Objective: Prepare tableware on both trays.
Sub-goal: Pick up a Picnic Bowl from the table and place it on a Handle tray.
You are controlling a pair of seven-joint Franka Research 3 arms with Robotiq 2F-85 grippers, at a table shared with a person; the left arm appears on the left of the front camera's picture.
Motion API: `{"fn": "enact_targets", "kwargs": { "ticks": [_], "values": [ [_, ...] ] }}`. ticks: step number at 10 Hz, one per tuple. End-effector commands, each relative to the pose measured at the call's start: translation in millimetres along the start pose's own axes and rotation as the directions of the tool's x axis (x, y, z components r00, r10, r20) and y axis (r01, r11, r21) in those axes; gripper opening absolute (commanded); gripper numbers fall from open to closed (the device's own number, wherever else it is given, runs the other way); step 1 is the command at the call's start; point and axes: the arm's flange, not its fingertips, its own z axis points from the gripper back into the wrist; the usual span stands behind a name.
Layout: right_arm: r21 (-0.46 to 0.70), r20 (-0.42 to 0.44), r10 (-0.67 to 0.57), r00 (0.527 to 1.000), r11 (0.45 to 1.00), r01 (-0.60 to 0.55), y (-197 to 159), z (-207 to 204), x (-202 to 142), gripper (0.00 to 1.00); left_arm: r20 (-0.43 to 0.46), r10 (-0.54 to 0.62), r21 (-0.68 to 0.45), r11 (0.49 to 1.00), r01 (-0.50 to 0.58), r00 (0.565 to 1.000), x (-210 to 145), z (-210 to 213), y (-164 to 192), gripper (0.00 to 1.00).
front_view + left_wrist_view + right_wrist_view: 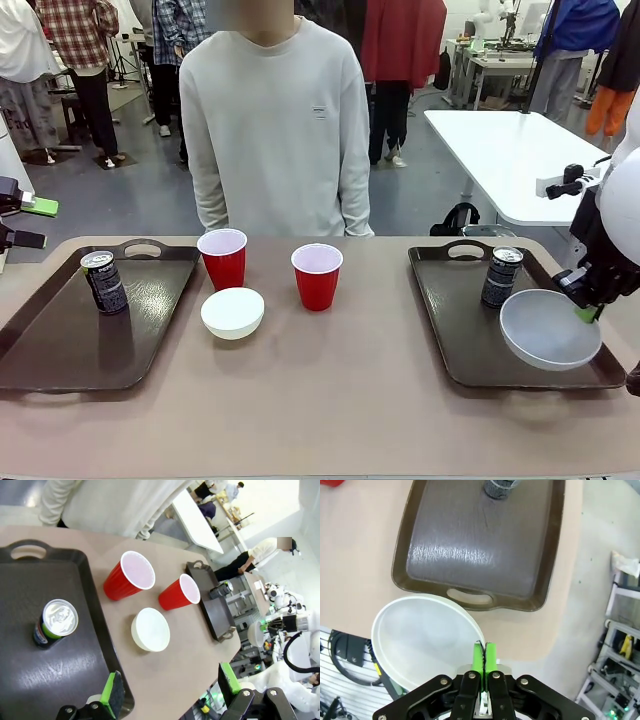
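Just tan tabletop (340, 400), prob. lab (430, 190) behind.

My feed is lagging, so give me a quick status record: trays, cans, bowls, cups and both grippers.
left tray: holds left can, upright
right tray: holds right can, upright
held bowl: tilted, pinched at its rim by right gripper, over the right tray's near right corner
table bowl: on the table between the trays
left cup: upright on the table, on neither tray
right cup: upright on the table, on neither tray
left gripper: open, holding nothing
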Motion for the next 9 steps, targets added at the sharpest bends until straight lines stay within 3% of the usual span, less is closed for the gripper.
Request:
{"fn": "enact_targets", "kwargs": {
  "ticks": [1,4,6,7,9],
  "values": [
    [0.012,0.005,-0.006,1.0,1.0,0.006,-2,-4,5,0.02,0.012,0.008,-0.008,1.0,-0.008,1.0,1,-2,-1,1.0],
    [0.049,0.054,-0.001,0.999,0.999,-0.001,-2,-51,40,0.02,0.012,0.008,-0.008,1.0,-0.008,1.0,1,-2,-1,1.0],
    [0.074,0.091,0.027,0.996,0.997,-0.034,5,-81,48,0.02,0.012,0.008,-0.008,1.0,-0.008,1.0,1,-2,-1,1.0],
    [0.062,0.159,0.026,0.987,0.997,-0.036,8,-97,50,0.02,0.012,0.008,-0.008,1.0,-0.008,1.0,1,-2,-1,1.0],
    [0.067,0.163,0.048,0.986,0.996,-0.059,16,-127,59,0.02,0.012,0.008,-0.008,1.0,-0.008,1.0,1,-2,-1,1.0]
  ]
}}
